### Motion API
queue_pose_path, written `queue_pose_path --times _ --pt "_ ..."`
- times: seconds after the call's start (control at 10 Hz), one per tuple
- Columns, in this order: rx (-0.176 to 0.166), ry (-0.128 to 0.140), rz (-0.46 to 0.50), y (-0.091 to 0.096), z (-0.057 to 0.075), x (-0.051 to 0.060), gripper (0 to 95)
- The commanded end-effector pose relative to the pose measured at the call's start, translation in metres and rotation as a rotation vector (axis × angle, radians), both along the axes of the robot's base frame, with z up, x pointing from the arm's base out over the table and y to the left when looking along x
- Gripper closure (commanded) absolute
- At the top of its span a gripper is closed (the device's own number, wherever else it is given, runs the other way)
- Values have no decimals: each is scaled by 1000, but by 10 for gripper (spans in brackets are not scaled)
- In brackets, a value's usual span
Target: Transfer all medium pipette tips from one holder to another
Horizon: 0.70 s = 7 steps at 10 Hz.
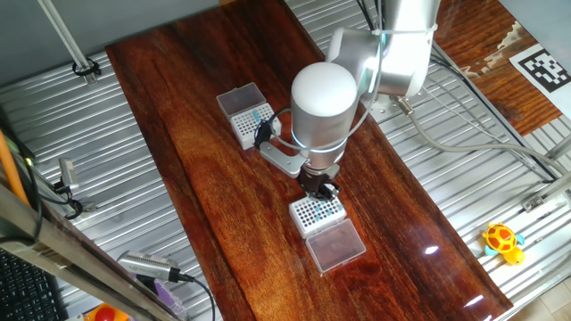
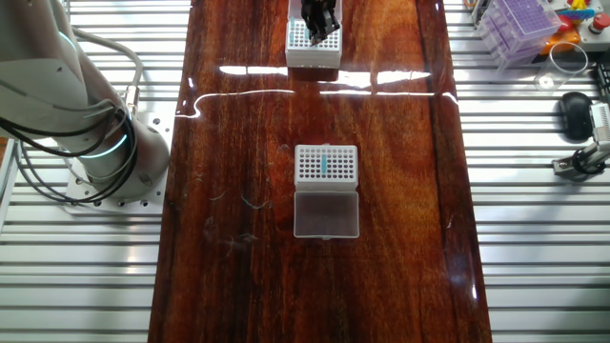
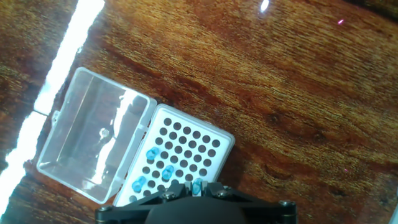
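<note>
Hovering low over the white rack (image 1: pixel 318 212) with blue tips (image 3: pixel 152 155). Jaws clenched. Best to go straight down, slowly.

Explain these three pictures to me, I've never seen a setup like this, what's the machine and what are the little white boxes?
It is one robot arm bolted beside a wooden table. Two pictures come from fixed cameras on different sides; the third looks down from the arm's own hand.

Its gripper hovers over one white rack, a grid of holes with its clear lid folded open. A few teal pipette tips already sit in those holes. A second rack farther along the table holds a short row of teal tips, its lid open too.

Whether the fingers hold a tip right now cannot be seen.
</note>
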State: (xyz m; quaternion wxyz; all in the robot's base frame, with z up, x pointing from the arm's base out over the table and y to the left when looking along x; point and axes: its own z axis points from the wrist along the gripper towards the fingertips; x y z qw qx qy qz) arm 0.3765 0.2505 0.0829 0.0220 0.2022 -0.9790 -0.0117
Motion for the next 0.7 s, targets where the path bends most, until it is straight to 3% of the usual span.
queue_pose_path --times 0.1,0.7 --pt "2 1 0 -1 1 -1 950" --pt "11 4 25 -8 18 0 950"
